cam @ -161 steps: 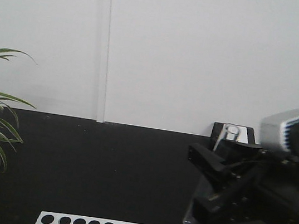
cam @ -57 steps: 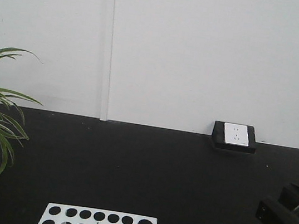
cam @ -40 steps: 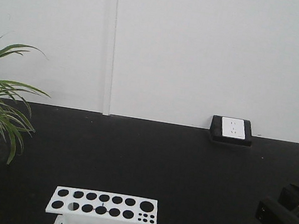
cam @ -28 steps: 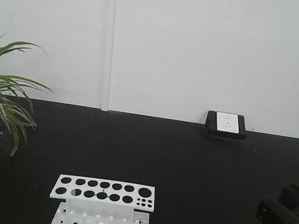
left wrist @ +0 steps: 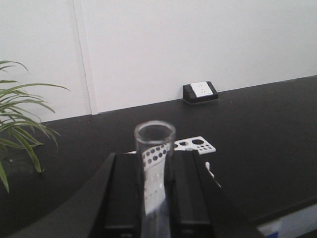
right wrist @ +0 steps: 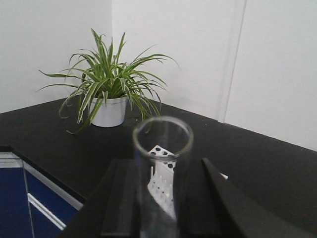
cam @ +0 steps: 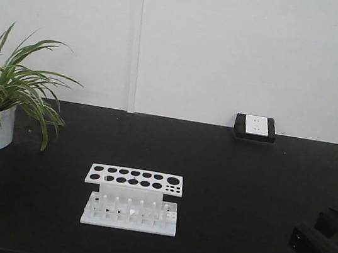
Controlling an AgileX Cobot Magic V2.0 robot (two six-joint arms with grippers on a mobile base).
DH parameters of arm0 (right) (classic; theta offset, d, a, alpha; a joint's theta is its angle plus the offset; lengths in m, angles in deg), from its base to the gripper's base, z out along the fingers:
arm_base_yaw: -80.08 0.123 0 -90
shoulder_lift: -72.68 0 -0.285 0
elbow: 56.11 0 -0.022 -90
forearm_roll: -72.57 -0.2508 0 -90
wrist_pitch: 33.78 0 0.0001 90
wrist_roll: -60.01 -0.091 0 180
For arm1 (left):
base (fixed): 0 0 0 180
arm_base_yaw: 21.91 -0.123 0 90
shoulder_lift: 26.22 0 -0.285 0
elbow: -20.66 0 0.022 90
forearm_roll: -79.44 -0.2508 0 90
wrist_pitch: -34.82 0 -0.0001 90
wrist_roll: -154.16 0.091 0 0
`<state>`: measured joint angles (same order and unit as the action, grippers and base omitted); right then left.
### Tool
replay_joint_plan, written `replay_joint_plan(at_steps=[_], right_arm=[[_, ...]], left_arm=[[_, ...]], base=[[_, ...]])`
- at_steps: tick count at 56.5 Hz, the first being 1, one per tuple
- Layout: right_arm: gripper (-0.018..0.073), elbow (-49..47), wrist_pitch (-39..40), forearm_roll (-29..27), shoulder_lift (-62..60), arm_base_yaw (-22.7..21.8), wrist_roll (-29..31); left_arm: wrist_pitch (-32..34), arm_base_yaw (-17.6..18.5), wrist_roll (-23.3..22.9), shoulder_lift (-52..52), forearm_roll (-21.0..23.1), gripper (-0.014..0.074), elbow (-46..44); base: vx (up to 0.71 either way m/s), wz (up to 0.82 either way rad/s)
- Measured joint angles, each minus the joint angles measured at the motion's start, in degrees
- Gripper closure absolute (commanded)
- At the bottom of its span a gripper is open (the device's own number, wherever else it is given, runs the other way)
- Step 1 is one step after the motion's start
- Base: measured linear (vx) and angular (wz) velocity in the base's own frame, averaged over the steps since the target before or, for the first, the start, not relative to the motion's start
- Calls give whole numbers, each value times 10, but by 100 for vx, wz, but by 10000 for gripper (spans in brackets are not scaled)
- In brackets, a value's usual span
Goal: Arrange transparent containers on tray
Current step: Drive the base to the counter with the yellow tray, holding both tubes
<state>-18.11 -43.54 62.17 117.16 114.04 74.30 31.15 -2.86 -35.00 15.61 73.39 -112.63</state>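
A clear glass test tube [left wrist: 155,141] stands upright between the black fingers [left wrist: 124,188] of my left gripper [left wrist: 155,168], which is shut on it. The open rim faces the camera. A second clear test tube [right wrist: 163,148] is clamped the same way in my right gripper [right wrist: 162,171], which is also shut. In the front view only a black part of the right gripper [cam: 322,251] shows at the bottom right corner, with a grey slanted length below it. The left gripper is outside that view. The yellow tray is out of view.
A white holed rack [cam: 131,200] stands mid-counter on the black top and is also in view as the rack [left wrist: 195,145] behind the left tube. A potted plant [cam: 1,101] stands at the left. A wall socket box [cam: 254,128] sits at the back. Blue cabinet fronts [right wrist: 29,203] lie below the counter edge.
The front view has pulled back: rack and plant now show in full and farther off. The right gripper moved from mid-frame to the bottom right corner, still holding its tube.
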Motion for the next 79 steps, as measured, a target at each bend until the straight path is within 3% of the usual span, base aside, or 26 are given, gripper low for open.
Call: replay_joint_plan(at_steps=[79], right_arm=[[571,0,0,0,0,0,0]], left_arm=[[0,0,0,0,0,461,0]], base=[[-35,9]])
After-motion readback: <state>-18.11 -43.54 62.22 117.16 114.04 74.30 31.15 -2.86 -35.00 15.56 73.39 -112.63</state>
